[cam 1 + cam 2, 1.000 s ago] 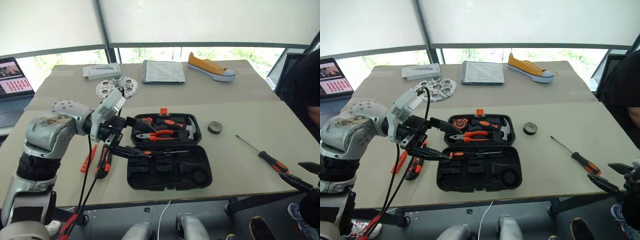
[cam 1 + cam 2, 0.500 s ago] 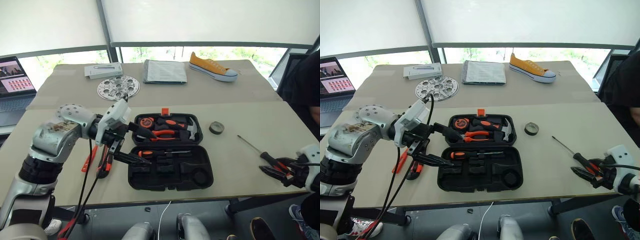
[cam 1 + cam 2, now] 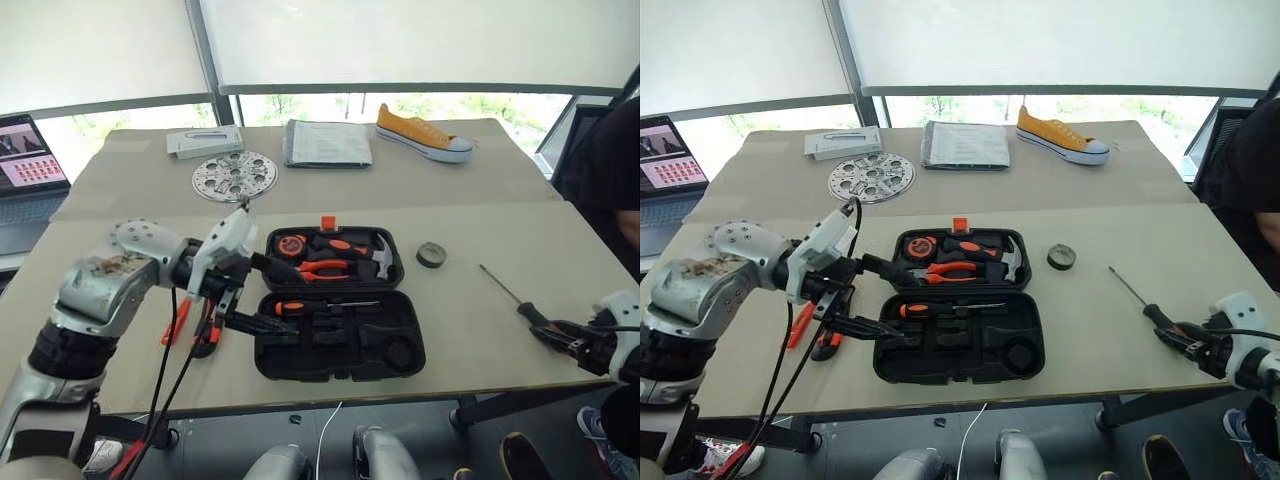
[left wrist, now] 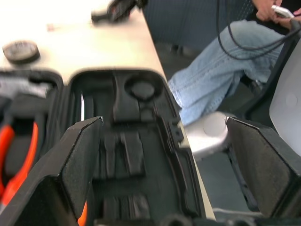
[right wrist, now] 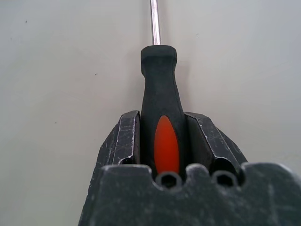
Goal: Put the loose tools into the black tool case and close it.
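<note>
Right end effector [image 5: 161, 141] is clamped on the handle of a long screwdriver [image 3: 1145, 310], which lies flat on the tabletop [image 3: 1090, 220] well to the right of the black tool case [image 3: 958, 320]. The grip sits at the butt end of the handle; judged adequate, but the shaft will swing if lifted fast. Recommend a straight lift, shaft kept level, then alignment with a long recess in the near half. Left end effector [image 3: 255, 295] is spread wide, empty, at the case's left edge over a seated screwdriver [image 3: 315, 306]. It should clear before delivery. Case lies open.
</note>
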